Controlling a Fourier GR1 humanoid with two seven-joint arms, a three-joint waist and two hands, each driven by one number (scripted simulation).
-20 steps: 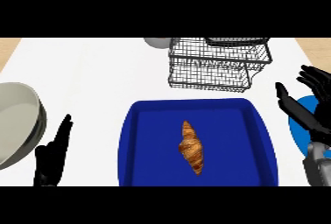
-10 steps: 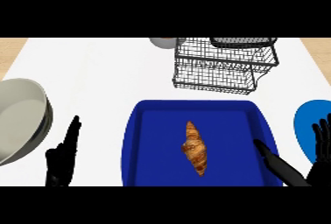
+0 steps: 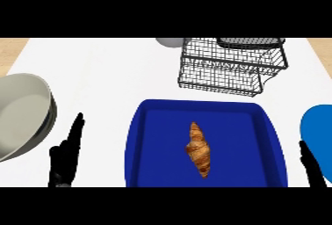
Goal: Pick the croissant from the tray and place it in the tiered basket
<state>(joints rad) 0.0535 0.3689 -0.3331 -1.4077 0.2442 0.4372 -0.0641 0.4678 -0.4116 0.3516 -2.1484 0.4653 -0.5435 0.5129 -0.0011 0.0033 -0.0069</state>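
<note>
- My left hand (image 3: 65, 157) shows at the lower left of the head view. It is open, fingers straight and pointing up the view, and it holds nothing.
- My left hand stands over the white counter (image 3: 103, 74), in the gap between a pale grey bowl (image 3: 19, 114) at the left edge and the blue tray (image 3: 162, 145).
- Only a dark sliver of my right hand (image 3: 312, 169) shows at the lower right corner, just beside the tray's right rim. I cannot tell how far open it is, and nothing is seen in it.
- The croissant (image 3: 199, 150) lies on the tray's floor, near its middle. It lies lengthwise up the view, tilted slightly, apart from both hands.
- The tray fills the lower middle of the view, and the bottom edge cuts off its near side.
- A blue plate (image 3: 319, 127) sits at the right edge, just above my right hand and beside the tray.
- The tiered basket (image 3: 227, 70), made of dark wire, stands on the counter beyond the tray, towards the upper right.
- A small grey round thing (image 3: 170, 42) sits just left of the basket's top, partly cut off.
</note>
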